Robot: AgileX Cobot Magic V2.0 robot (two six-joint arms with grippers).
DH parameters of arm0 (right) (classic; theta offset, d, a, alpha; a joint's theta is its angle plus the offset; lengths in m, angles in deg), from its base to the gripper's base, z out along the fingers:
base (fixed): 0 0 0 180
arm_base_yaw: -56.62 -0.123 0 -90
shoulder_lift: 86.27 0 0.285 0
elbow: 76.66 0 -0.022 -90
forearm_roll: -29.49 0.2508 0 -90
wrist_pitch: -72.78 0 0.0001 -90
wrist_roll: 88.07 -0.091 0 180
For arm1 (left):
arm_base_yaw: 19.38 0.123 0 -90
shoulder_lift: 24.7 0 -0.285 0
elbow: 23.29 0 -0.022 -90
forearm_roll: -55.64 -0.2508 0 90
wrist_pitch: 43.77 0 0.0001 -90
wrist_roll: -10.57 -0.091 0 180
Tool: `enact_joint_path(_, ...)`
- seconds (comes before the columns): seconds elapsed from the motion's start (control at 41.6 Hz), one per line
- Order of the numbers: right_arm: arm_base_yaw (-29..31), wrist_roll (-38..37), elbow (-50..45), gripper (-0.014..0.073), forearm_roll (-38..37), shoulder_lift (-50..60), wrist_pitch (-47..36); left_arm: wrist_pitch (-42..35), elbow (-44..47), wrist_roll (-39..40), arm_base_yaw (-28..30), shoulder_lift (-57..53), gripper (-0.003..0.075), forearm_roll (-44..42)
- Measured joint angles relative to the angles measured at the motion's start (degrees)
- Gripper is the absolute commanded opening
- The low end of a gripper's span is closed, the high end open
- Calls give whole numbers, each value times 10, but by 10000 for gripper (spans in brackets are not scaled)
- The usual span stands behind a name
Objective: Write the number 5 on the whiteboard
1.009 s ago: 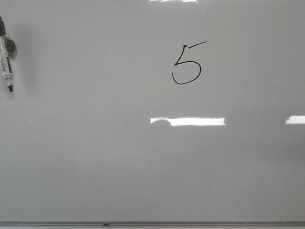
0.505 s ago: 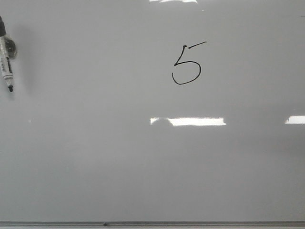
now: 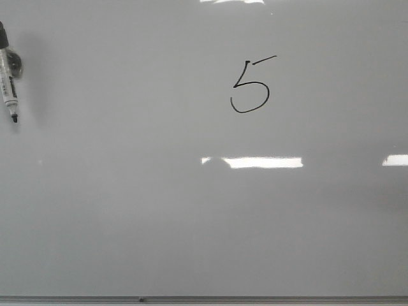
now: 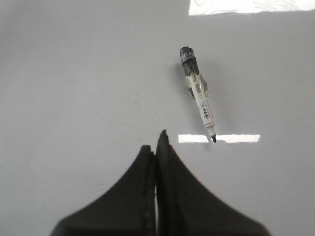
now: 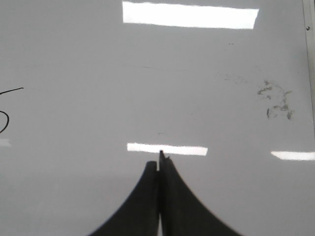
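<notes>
The number 5 [image 3: 250, 86] is drawn in thin black line on the whiteboard [image 3: 191, 223], right of centre in the front view; part of it shows in the right wrist view [image 5: 6, 110]. A marker [image 3: 9, 80] lies uncapped on the board at the far left, tip toward the near edge; it also shows in the left wrist view [image 4: 198, 93]. My left gripper [image 4: 156, 142] is shut and empty, a little apart from the marker's tip. My right gripper [image 5: 159, 160] is shut and empty over bare board. Neither gripper shows in the front view.
The board's thin grey frame edge [image 3: 255, 298] runs along the near side. Another frame edge [image 5: 309, 73] and smudged marker residue [image 5: 275, 101] show in the right wrist view. Bright light reflections [image 3: 261, 162] lie on the glossy surface.
</notes>
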Motion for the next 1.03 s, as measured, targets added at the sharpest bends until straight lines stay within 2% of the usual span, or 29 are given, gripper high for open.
enact_joint_path(0.673, 0, 0, 0, -69, 1, 0, 0, 0, 0, 0, 0, 0, -20, 0)
enact_joint_path(1.033, -27, 0, 0, -69, 1, 0, 1, 0, 0, 0, 0, 0, -20, 0)
